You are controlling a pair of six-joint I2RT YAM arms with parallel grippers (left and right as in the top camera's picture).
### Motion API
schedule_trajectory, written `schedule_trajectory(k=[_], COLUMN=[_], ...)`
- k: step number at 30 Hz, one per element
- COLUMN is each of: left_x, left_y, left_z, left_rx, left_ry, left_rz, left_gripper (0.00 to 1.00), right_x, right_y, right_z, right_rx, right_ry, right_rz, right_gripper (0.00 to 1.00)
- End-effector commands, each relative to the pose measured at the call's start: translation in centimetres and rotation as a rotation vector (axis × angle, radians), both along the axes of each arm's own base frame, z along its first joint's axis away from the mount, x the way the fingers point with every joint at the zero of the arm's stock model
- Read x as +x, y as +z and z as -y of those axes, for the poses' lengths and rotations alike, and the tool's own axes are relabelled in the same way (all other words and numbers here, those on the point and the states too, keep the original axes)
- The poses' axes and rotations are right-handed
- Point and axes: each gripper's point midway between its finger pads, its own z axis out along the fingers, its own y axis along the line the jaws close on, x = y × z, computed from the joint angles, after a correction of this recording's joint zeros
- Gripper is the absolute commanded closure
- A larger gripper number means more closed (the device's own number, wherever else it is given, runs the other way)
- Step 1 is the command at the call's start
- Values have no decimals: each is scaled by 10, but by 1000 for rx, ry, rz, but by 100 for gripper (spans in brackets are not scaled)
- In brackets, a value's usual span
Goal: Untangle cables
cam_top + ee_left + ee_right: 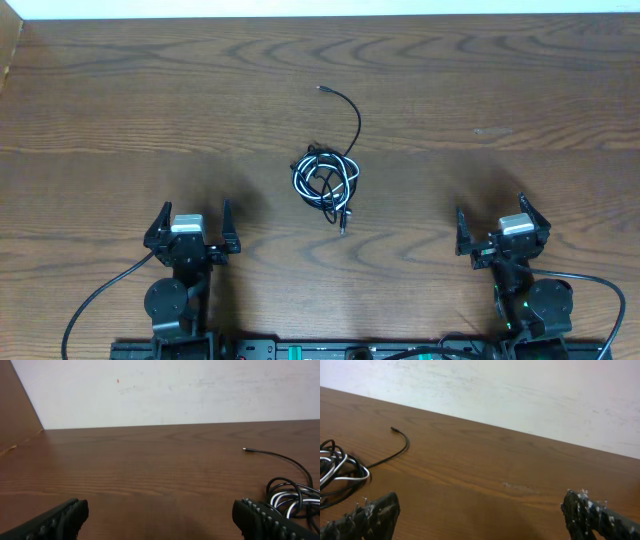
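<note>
overhead view: one wooden bench (520, 80) carries one knot of cables (327, 180), black and white cords coiled together near its centre; how many cords make up the knot cannot be told. one black strand (352, 115) arcs out of the knot toward the far edge and ends in one small plug tip (320, 89). a second tip (343, 228) points toward the near edge. two arms sit at the near edge. left gripper (195, 207): jaws spread wide, holding nothing, well apart from the knot on its left. right gripper (491, 206): jaws likewise spread and empty, well apart on its right. both wrist views show the knot ahead and off to one side, untouched.
</note>
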Motion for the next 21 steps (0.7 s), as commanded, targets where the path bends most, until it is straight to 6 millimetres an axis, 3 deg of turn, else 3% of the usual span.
schedule_trajectory(k=[1,6,9,14,18,21], left_x=[-1,0,2,2,2,1], left_y=[-17,-14,8,7,20,25], left_z=[-2,-3,-6,-6,18,24], left_rx=[-3,17,100,91,44,-9], left_ry=[8,12,24,26,-111,-139], left_rz=[-51,-41,48,41,95,104], left_gripper=[2,2,2,2,2,2], right_x=[0,0,0,0,0,0], right_y=[-2,-2,-2,-2,-2,-2], right_z=[0,0,0,0,0,0], right_rx=[-9,-9,-9,-9,-9,-9], right_ry=[-4,-4,-4,-4,-4,-4], right_rz=[-4,-4,-4,-4,-4,-4], right_gripper=[1,1,1,1,1,1])
